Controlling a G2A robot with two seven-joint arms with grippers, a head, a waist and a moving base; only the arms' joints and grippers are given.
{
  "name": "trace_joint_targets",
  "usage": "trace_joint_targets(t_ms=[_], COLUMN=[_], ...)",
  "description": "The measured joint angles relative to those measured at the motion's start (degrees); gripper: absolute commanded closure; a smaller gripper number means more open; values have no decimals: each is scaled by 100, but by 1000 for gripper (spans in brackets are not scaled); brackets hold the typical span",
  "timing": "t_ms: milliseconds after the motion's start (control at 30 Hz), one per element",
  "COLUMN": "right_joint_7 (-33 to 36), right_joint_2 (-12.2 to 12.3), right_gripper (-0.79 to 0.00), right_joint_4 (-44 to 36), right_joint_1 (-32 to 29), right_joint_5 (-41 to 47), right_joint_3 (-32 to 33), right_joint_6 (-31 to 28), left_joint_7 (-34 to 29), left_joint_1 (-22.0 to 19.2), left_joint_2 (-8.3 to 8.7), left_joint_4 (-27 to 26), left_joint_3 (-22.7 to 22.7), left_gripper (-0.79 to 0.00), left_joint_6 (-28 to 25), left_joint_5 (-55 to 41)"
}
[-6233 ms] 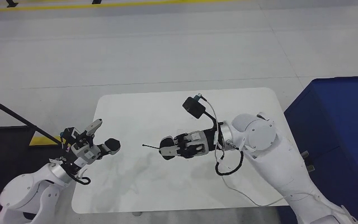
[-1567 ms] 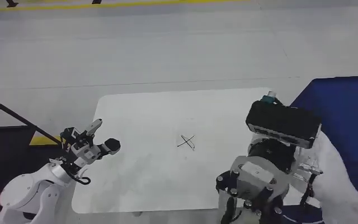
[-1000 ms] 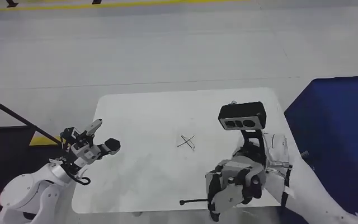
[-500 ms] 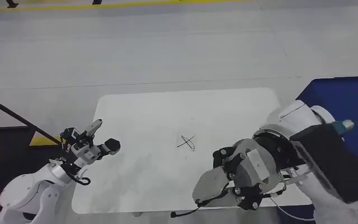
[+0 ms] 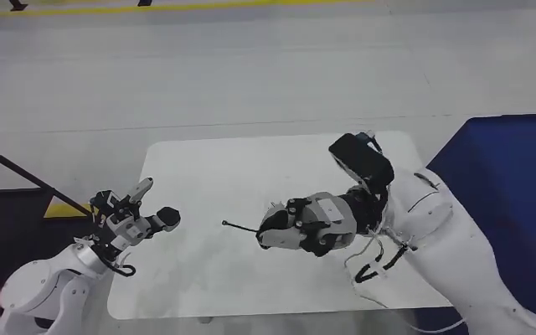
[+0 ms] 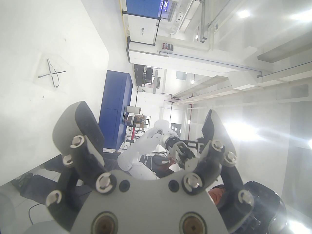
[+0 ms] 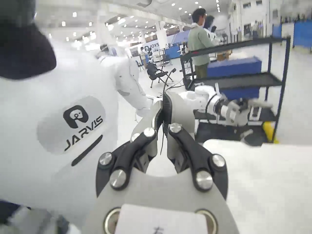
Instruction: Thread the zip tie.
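Note:
My right gripper [image 5: 266,231] hangs over the middle of the white table [image 5: 209,167], shut on a thin black zip tie [image 5: 239,226]. The tie's free end pokes out toward the table's left side. In the right wrist view the fingers [image 7: 170,108] press together on the zip tie [image 7: 168,79], which curves out past their tips. My left gripper [image 5: 157,203] sits at the table's left edge, open, a clear gap away from the tie's tip. Its jaws [image 6: 146,122] hold nothing. Two more zip ties [image 6: 51,74] lie crossed on the table.
A blue cabinet [image 5: 494,167] stands off the table's right side. A black bar [image 5: 33,180] slants past the left arm. The left arm's gripper [image 7: 238,113] shows far off in the right wrist view, in front of a black cart [image 7: 243,79].
My right arm has swung from the table's front edge up to its middle, carrying the zip tie, which now points toward the left gripper. The left arm has kept still.

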Motion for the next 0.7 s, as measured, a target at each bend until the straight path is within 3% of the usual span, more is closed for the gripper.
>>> trace_joint_targets(t_ms=[133,500,567,700], right_joint_7=[735,751,449,131], right_joint_2=[65,70,75,123], right_gripper=[0,0,0,0], right_joint_4=[644,737,976,1793], right_joint_1=[-77,-106,-215,-289], right_joint_5=[772,736,522,406], right_joint_3=[225,244,261,418], right_joint_6=[233,244,570,1857], left_joint_7=[0,0,0,0], left_joint_1=[0,0,0,0], left_joint_2=[0,0,0,0], left_joint_4=[0,0,0,0], left_joint_3=[0,0,0,0], left_gripper=[-785,-785,-785,-785], left_joint_6=[0,0,0,0], left_joint_5=[0,0,0,0])
